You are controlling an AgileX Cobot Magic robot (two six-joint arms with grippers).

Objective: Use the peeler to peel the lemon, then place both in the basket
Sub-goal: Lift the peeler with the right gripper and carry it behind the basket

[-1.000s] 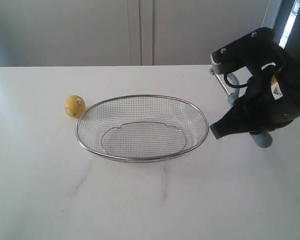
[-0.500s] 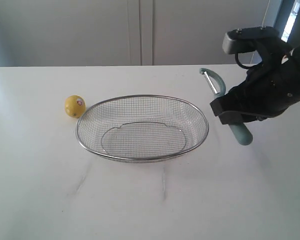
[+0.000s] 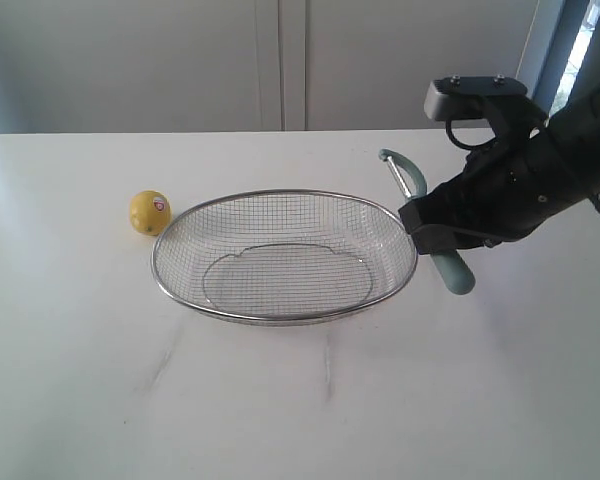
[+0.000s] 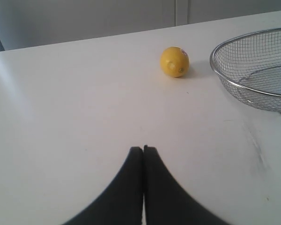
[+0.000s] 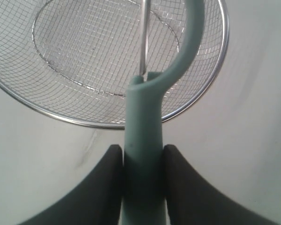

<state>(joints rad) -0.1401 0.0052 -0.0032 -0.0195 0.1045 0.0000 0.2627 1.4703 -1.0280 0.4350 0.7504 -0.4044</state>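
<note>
Lemon (image 3: pixel 150 212) on table (image 3: pixel 80 400), just left of basket (image 3: pixel 280 192), not touching. Peeler (image 3: pixel 456 272) clamped by handle between right gripper (image 5: pixel 143 150) fingers, at basket's right rim. Left gripper (image 4: pixel 143 149) fingers pressed together, empty

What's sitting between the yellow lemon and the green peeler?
The wire basket. The exterior view shows it right in the middle, with the lemon beside its left end and the peeler held up near its right rim.

You work in what looks like a lab: a black robot arm (image 3: pixel 540 180) reaches over a wide white table (image 3: pixel 280 400), with plain grey wall panels (image 3: pixel 130 60) on the far side.
</note>
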